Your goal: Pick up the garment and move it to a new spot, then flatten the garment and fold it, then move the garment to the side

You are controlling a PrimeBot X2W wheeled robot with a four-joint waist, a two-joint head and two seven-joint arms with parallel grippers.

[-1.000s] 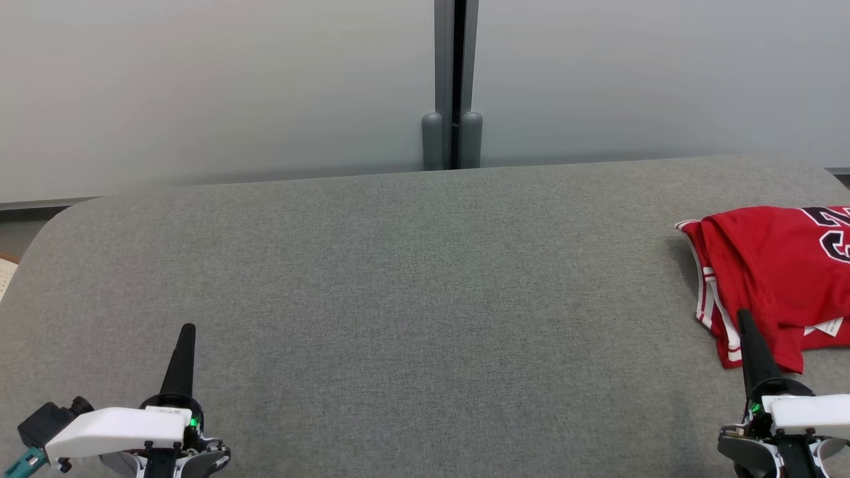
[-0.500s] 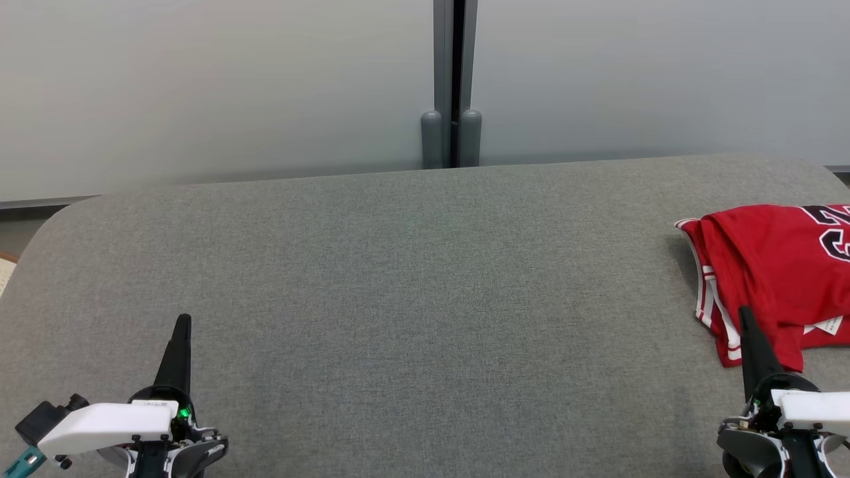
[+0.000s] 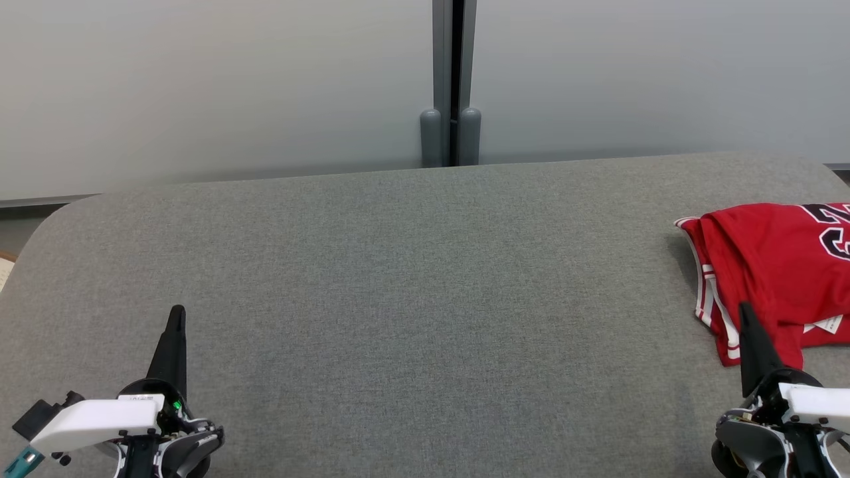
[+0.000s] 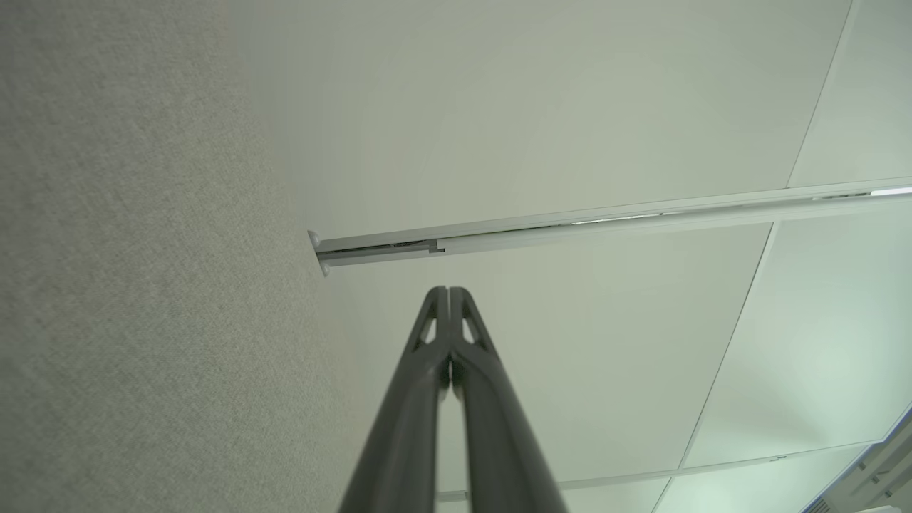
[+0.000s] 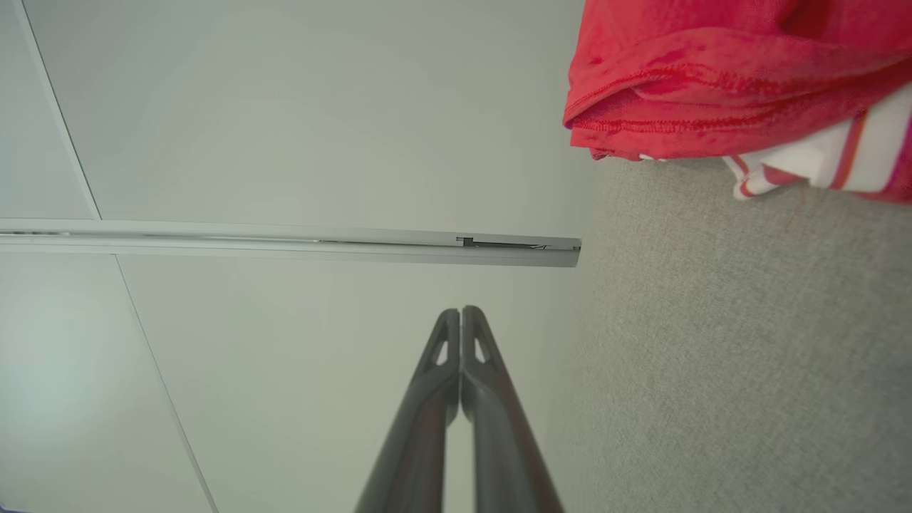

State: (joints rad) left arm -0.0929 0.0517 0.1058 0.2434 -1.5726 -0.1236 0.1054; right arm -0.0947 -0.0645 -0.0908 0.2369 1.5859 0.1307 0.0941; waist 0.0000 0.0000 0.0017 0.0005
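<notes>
Both grippers have crept higher in the head view than a second ago. The left gripper [image 3: 176,318] and the right gripper [image 3: 744,313] are barely moving from their places, with their fingers tipping up. The whole frame creeps a touch too, so we put part of that down to the head camera.

Jaws are pressed together on both, with nothing pinched. We read this as a pause after the last step, and the task looks done.

The garment [image 3: 777,265] stays put on the grey padded surface [image 3: 425,299]. It lies at the far right and runs out of frame. The right fingertip overlaps its near edge in the head view, but the right wrist view shows them apart.

It is a red jersey, folded into a compact stack. There is white-striped trim [image 3: 704,292] along the left edge and a dark number print [image 3: 833,232] on top. A small white label [image 3: 827,325] pokes out at the near side.
</notes>
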